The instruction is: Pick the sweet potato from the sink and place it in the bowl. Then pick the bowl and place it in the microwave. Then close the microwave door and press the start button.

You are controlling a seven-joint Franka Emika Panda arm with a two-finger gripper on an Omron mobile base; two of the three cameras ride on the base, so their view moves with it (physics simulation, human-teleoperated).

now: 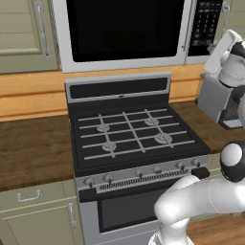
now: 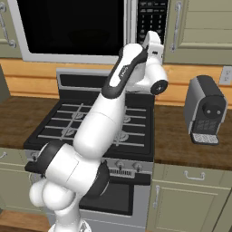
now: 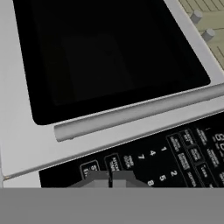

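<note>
Pushing gently straight in with the shut, empty tool (image 3: 109, 178) works best now, aiming at the start button on the microwave (image 3: 26, 144) keypad (image 3: 175, 162).

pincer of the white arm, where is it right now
In the hand view the shut pincer sits at the black keypad panel of the silver-grey microwave, beside the long silver door handle.

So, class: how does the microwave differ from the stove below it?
The microwave hangs high between the cabinets; the stove stands at counter height. The microwave presents an upright dark glass door with a keypad beside it; the stove presents a flat black top with grey burner grates and front knobs. Both have silver-grey trim and dark glass.
</note>
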